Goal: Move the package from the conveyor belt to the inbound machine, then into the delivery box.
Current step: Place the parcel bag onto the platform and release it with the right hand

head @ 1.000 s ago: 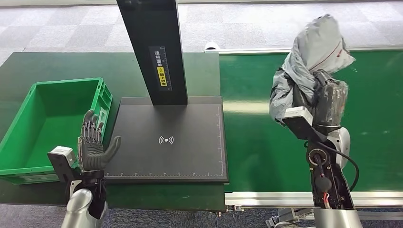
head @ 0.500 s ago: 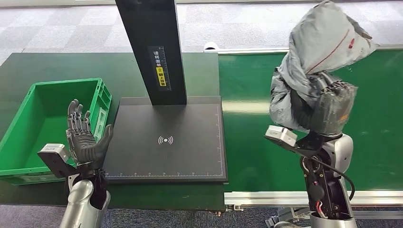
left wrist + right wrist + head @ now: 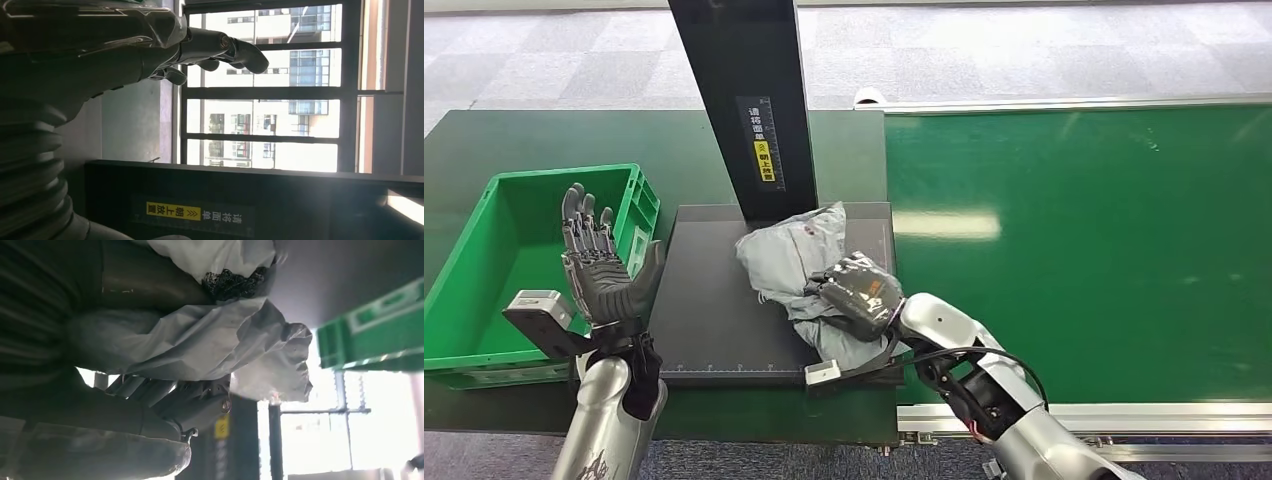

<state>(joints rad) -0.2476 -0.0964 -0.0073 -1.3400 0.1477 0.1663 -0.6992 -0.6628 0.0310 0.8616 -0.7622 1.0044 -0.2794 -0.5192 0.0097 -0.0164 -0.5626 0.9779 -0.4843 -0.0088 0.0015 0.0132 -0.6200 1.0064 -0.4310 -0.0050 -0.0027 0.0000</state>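
Package (image 3: 796, 262), a crumpled grey bag, lay on the dark plate of the inbound machine (image 3: 714, 320), the right hand (image 3: 859, 292) gripping its near end, so the scanning step looked in hand. Beside the plate the left hand (image 3: 604, 275) was raised, fingers (image 3: 579, 225) wide, holding nothing. Next would come letting go of the bag to leave it flat on the dark plate.

Grey carpet tiles (image 3: 1024, 45) cover the floor beyond a dark green table (image 3: 524, 140). Tall dark-framed windows (image 3: 270, 85) let in bright daylight.
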